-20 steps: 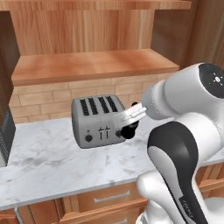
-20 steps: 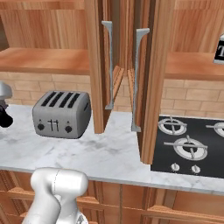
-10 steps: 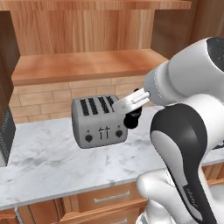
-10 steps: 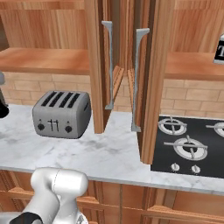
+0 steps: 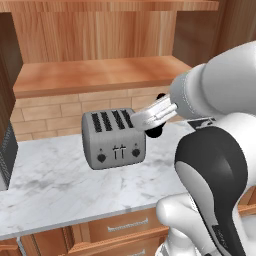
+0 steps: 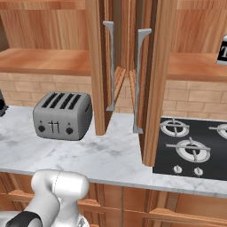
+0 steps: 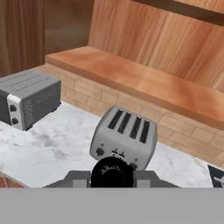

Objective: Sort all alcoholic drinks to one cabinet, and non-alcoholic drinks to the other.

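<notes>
a marble counter [image 5: 50,185] is running under wooden wall cabinets whose doors [image 6: 99,66] are standing open beside a stove [image 6: 190,148]. the gripper [image 7: 113,177] is hanging above the counter, closed on the small black bottle [image 7: 112,172], its round top sitting between the finger tips. a toaster [image 7: 124,138] is sitting just ahead of and below it, with a bare cabinet shelf [image 7: 140,81] beyond and above. the black-labelled bottle [image 6: 222,51] is standing on the far right shelf, apparently sorted. the cola bottle is awaiting shelving, probably here; i cannot tell about the others.
</notes>
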